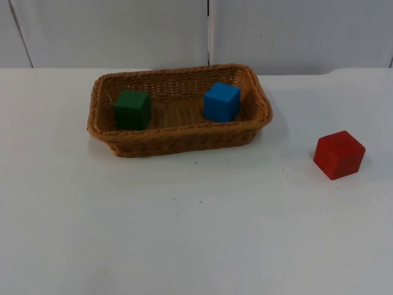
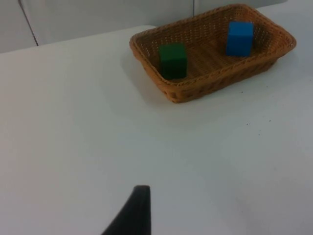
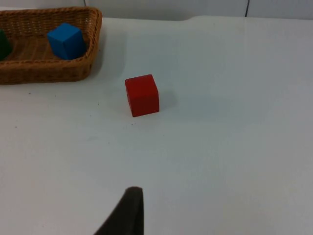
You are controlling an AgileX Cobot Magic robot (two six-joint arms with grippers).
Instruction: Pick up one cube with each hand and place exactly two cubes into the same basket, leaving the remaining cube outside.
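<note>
A woven brown basket (image 1: 178,136) stands at the middle back of the table. Inside it a green cube (image 1: 132,109) sits at the left end and a blue cube (image 1: 221,101) at the right end, both resting on the basket floor. A red cube (image 1: 339,154) lies on the bare table to the right of the basket. The left wrist view has the basket (image 2: 215,88), green cube (image 2: 173,60) and blue cube (image 2: 239,37) well ahead of my left gripper (image 2: 136,213). My right gripper (image 3: 128,213) hangs back over bare table, short of the red cube (image 3: 142,95). Both arms wait away from the cubes.
The white table top (image 1: 196,233) runs wide in front of the basket and around the red cube. A grey partition wall (image 1: 123,31) closes off the table's far edge just behind the basket.
</note>
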